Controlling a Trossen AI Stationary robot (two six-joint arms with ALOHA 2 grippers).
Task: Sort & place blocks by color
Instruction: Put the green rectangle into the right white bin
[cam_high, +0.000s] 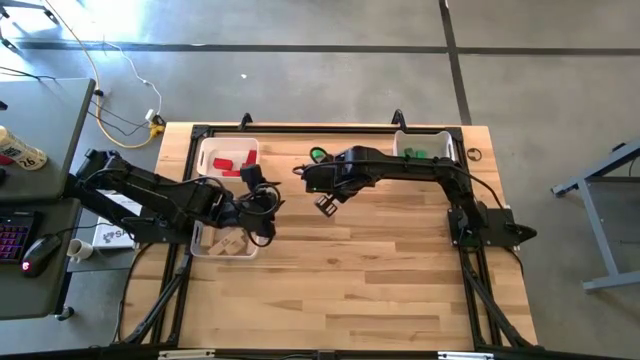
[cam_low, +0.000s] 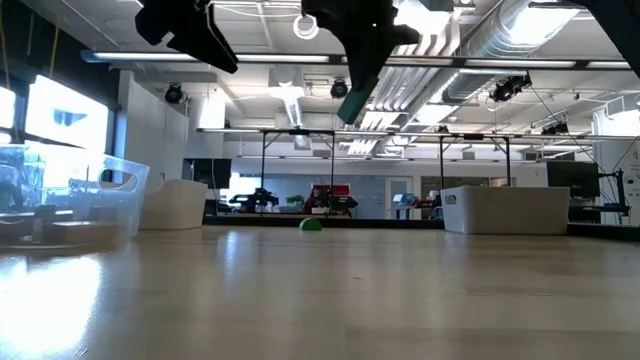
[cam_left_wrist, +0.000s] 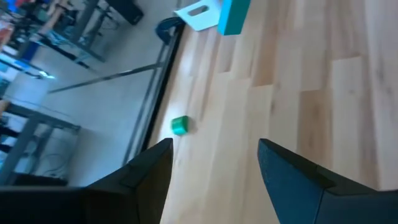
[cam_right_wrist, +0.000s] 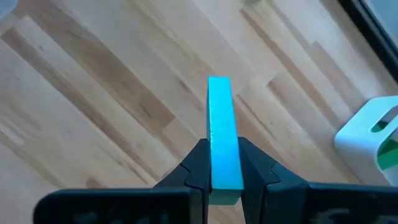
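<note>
Right wrist view showed the right gripper (cam_right_wrist: 225, 167) pinching a teal-green bar block (cam_right_wrist: 224, 134) upright above bare table (cam_right_wrist: 93, 93). High view placed that gripper (cam_high: 327, 204) mid-table, the bar too small to make out, the left gripper (cam_high: 262, 192) hidden among dark links. Left wrist view showed its fingers (cam_left_wrist: 149, 165) spread, a green block (cam_left_wrist: 179, 126) lying near the table edge.

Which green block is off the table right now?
The long green bar block pinched in the right gripper, held in the air. The small green block lies loose on the table; others sit in the white bin.
</note>
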